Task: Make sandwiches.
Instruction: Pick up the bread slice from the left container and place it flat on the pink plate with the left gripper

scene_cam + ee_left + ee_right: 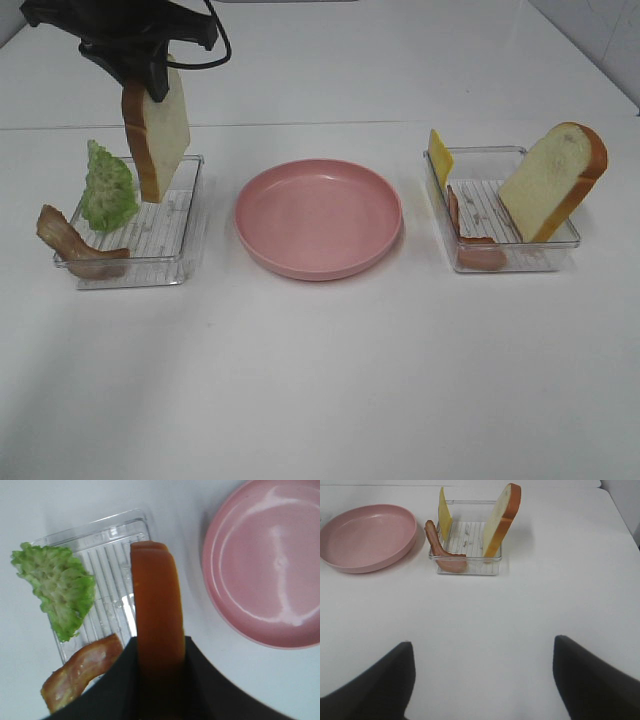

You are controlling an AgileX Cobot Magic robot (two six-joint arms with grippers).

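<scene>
One view, the exterior, shows the left gripper's (pixel 148 78) bread slice (pixel 160 135) broadside.

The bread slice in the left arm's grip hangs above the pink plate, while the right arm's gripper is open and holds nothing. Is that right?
Not quite. The bread slice in the left gripper hangs above the left tray, not above the pink plate, as the exterior high view shows. The right gripper is indeed open and holds nothing.
</scene>
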